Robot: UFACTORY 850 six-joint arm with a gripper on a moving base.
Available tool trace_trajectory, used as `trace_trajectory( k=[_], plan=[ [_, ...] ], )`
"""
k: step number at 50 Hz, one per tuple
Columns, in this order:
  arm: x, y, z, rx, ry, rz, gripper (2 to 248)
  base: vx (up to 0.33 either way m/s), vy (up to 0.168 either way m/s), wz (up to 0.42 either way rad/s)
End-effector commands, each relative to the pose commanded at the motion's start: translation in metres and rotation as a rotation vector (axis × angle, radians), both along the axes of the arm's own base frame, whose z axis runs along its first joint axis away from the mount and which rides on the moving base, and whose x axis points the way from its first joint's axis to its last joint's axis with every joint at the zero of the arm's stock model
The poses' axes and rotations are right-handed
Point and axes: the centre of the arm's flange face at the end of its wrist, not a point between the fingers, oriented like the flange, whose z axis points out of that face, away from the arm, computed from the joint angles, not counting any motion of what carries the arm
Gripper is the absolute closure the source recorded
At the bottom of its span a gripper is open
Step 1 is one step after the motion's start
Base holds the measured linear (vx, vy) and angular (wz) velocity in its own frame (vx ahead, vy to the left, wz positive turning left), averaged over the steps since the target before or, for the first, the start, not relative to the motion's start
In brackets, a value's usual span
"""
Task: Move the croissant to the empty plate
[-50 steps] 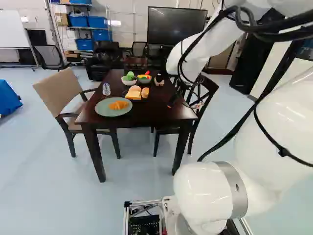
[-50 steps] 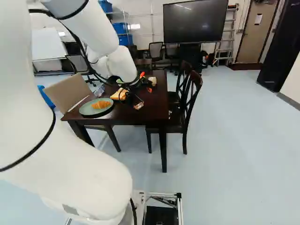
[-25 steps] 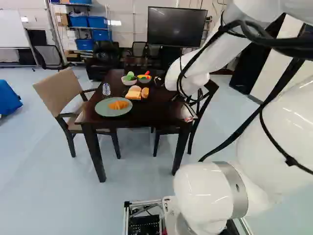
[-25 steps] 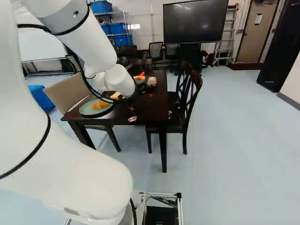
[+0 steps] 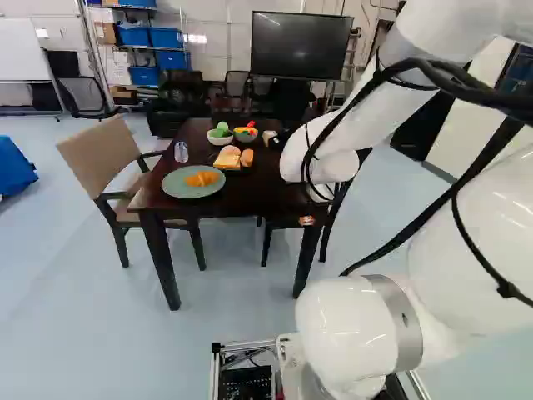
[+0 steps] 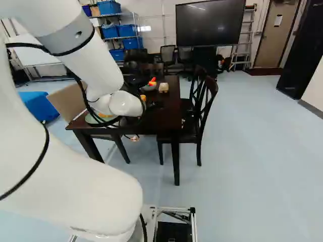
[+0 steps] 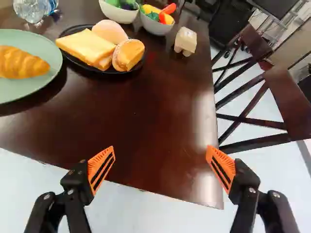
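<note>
Pulled back toward the near edge of the desk [image 7: 146, 111], your pincer [image 7: 160, 150] stands wide, empty; the croissant [image 5: 201, 178] rests on the green plate [image 5: 175, 187], left of centre in the left base view (your delivery looks complete).

The floor [image 6: 252, 151] was pale blue, the wall [image 5: 212, 75] white. A dark table [image 5: 262, 185] had a tan chair [image 5: 98, 154] on 1 side, 2 dark chairs [image 6: 189, 130] on the other. Beyond stood a black screen [image 6: 208, 25], blue bins [image 6: 119, 31] on shelves, a ladder [image 6: 245, 49] and a door [image 6: 272, 43] — light gleamed on the tabletop.
</note>
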Motion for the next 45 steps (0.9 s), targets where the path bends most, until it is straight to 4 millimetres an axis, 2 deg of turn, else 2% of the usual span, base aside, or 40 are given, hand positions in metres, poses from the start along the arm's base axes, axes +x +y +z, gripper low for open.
trace_trajectory(
  k=[45],
  plan=[
    [-0.053,0.007,-0.036,0.239,-0.196,-0.113,3,0.0,0.0,0.0]
  ],
)
